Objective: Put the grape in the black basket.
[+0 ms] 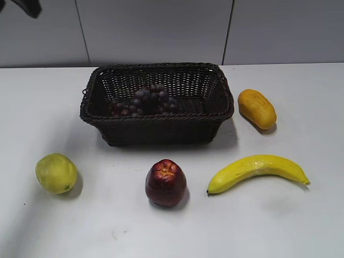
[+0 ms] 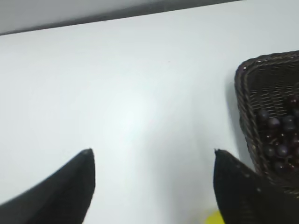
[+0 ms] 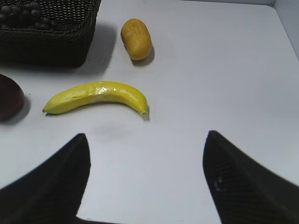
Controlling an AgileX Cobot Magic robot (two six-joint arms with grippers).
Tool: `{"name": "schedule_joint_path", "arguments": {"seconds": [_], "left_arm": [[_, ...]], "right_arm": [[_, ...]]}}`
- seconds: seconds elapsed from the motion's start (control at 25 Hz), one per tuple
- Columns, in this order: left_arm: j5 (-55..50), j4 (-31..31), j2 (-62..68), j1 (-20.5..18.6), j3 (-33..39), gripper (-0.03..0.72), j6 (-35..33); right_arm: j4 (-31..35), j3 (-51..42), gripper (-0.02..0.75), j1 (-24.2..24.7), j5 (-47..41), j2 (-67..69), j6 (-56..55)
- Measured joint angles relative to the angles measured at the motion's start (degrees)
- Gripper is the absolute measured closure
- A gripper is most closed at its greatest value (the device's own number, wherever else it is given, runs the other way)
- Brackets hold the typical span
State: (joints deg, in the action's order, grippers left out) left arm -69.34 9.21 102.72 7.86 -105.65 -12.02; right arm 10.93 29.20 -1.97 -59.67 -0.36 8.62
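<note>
One container stood on the white desk point(image 1: 301, 226): the black basket point(image 1: 157, 128), and the grape point(image 1: 144, 101) lay inside it, on its floor toward the left. No writing showed on anything. The left claw point(image 2: 152, 154) hung spread apart over bare desk, with the basket and grape off to its right. The right claw point(image 3: 145, 137) was likewise spread and held nothing, with the banana point(image 3: 96, 96) just ahead and the grape far off at upper left.

text: none readable | labels/brands: nothing on any fruit or on the basket | numbers/signs: none on the table or wall either
</note>
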Motion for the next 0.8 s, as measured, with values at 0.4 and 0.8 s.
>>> {"name": "schedule_joint_path", "arguments": {"seconds": [0.4, 0.8], "left_arm": [[-0.3, -4.2, -16.5, -6.1, 15.0, 0.106, 4.1], [-0.6, -5.5, -46.3, -6.1, 46.3, 0.110, 4.2]], "right_arm": [[0.0, 0.0, 0.166, 0.0, -0.1, 0.0, 0.0], [0.0, 0.0, 0.166, 0.0, -0.1, 0.0, 0.0]]}}
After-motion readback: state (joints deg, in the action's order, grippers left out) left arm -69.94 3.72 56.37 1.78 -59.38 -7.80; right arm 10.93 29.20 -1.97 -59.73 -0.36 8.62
